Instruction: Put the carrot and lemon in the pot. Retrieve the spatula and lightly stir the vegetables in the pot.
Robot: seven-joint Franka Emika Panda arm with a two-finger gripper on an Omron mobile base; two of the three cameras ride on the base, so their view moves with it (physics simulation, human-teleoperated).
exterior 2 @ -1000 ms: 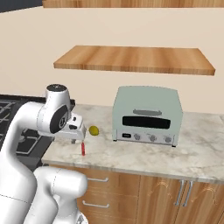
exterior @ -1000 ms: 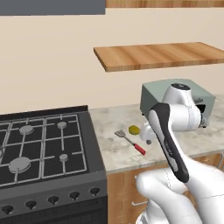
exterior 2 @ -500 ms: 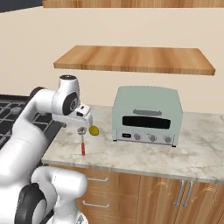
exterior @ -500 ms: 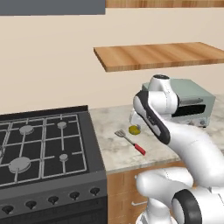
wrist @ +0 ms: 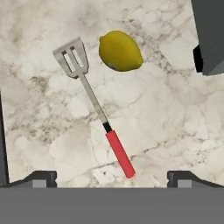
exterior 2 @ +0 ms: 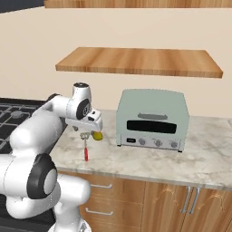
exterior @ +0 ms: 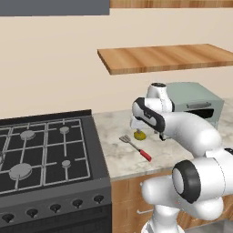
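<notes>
The spatula (wrist: 94, 105) lies flat on the marble counter, its slotted grey blade toward the wall and its red handle (exterior: 145, 155) toward the front edge. The yellow lemon (wrist: 120, 50) rests just beside the blade, apart from it; I also see the lemon (exterior: 140, 134) and the spatula (exterior 2: 84, 147) from the base. My gripper (wrist: 111, 177) hangs open a little above both, pointing down, with nothing between its fingertips (wrist: 43, 177). From the sides the gripper (exterior: 137, 126) (exterior 2: 90, 128) sits over the lemon (exterior 2: 97, 135). The pot and the carrot are out of view.
A pale green toaster oven (exterior 2: 152, 118) stands on the counter right of the lemon, its dark corner (wrist: 210, 39) close by. A black gas stove (exterior: 41, 152) borders the counter on the left. A wooden shelf (exterior: 166, 57) hangs above.
The arm has swung out from near the base and stretched over the counter, bringing the open hand down above the spatula and lemon. Nothing on the counter moved.
</notes>
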